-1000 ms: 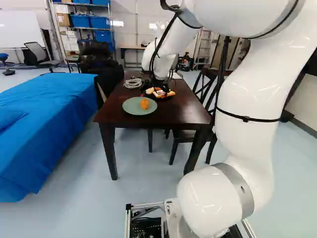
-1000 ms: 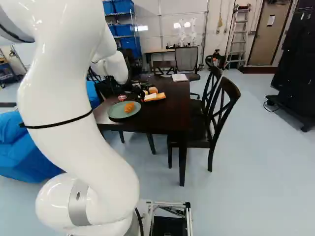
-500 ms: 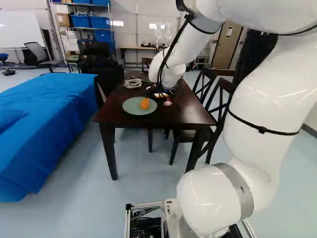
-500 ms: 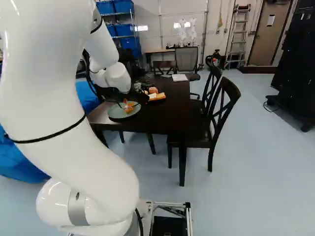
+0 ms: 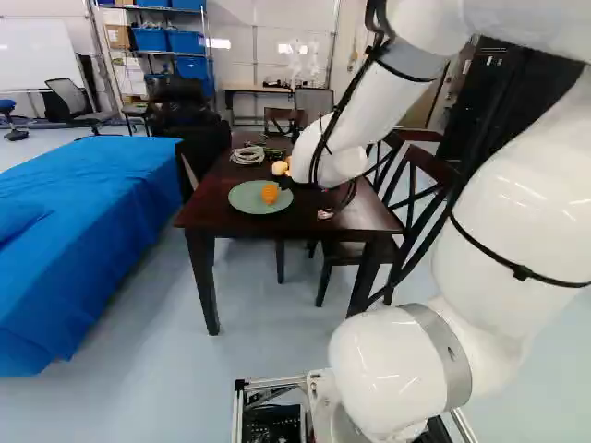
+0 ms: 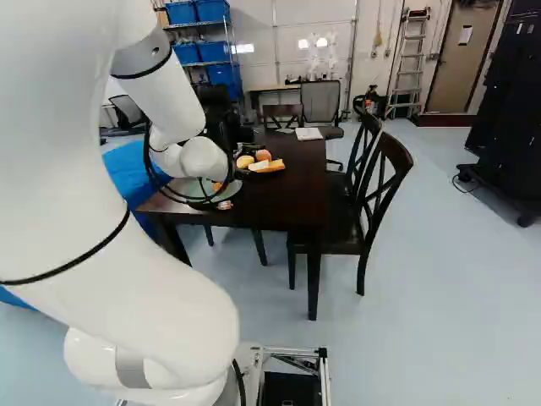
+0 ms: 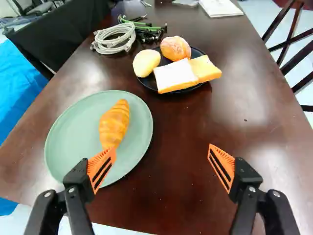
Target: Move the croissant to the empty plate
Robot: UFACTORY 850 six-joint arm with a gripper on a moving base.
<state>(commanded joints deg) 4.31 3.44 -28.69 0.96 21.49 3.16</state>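
Your croissant (image 7: 115, 122) lies on the green plate (image 7: 68, 132), right of the plate's middle in the left base view. The gripper (image 5: 308, 189) is spread wide, with nothing held between its fingers. In your wrist view, one orange pad (image 7: 102, 169) overlaps the croissant's near end and the edge of the green plate; you can't tell from here whether it touches either. The other finger stands over bare surface (image 7: 186, 147), well apart from the first.

Ahead of the gripper you have the dark plate (image 7: 145, 81), carrying a pale roll (image 7: 146, 62), a dusted roll (image 7: 175, 48) and, side by side, a white-topped slice (image 7: 175, 76) and a yellow piece (image 7: 205, 68). Just beyond it are a coiled cable (image 7: 115, 39) and some green and black cables (image 7: 146, 33). A white pad of paper (image 7: 220, 7) lies farther along the surface.

Your right base view shows two chairs (image 6: 347, 224) along one side of the surface. At the left of the left base view is a blue-covered bed (image 5: 83, 203).
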